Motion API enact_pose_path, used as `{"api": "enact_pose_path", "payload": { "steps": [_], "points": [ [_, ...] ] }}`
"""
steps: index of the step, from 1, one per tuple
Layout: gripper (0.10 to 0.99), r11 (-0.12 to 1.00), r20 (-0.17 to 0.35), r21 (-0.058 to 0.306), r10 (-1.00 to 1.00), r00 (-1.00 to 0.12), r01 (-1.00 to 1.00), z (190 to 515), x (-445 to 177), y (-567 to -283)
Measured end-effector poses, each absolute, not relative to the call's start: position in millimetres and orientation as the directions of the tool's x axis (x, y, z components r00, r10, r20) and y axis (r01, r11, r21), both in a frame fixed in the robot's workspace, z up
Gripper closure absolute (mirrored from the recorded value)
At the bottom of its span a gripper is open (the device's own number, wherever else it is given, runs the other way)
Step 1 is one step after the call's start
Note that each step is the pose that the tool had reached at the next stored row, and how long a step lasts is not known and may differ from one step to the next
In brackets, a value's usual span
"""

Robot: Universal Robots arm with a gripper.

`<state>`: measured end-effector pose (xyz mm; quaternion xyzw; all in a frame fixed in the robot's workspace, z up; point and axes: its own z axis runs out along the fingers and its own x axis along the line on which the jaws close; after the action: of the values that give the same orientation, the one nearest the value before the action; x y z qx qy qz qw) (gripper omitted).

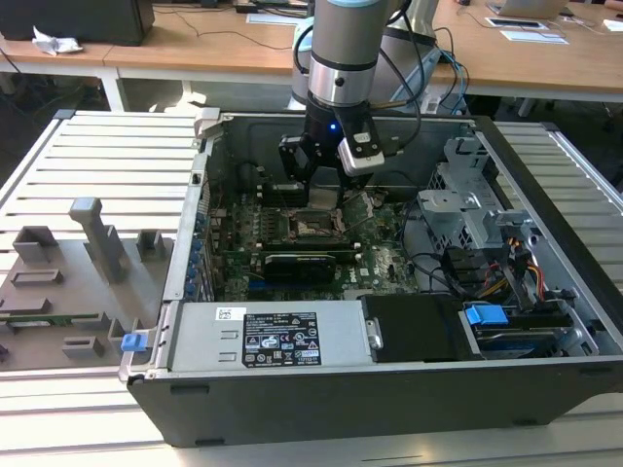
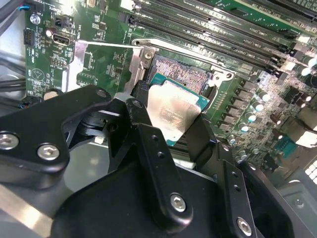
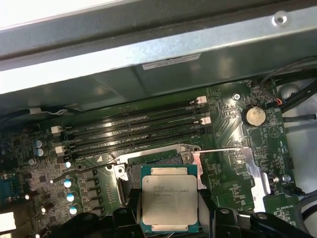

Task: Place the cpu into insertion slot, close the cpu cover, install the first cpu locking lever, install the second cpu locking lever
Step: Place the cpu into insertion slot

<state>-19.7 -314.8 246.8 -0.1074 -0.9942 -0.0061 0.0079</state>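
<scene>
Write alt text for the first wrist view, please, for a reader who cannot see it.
The claw grips the cpu, silver top facing the camera, partly hiding the insertion slot on the green motherboard. The cpu cover lies swung open beside it, with long black memory slots beyond.

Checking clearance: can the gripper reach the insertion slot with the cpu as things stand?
Probably yes: the gripper holds the cpu close over the insertion slot, the cpu cover is swung aside, nothing lies between.
</scene>
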Motion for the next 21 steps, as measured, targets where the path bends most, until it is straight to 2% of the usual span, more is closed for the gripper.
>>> {"api": "enact_pose_path", "payload": {
  "steps": [21],
  "points": [
    [0.545,0.941,0.015,0.004,0.337,-0.941,0.337,246.7,-19.7,-314.8]
  ]
}}
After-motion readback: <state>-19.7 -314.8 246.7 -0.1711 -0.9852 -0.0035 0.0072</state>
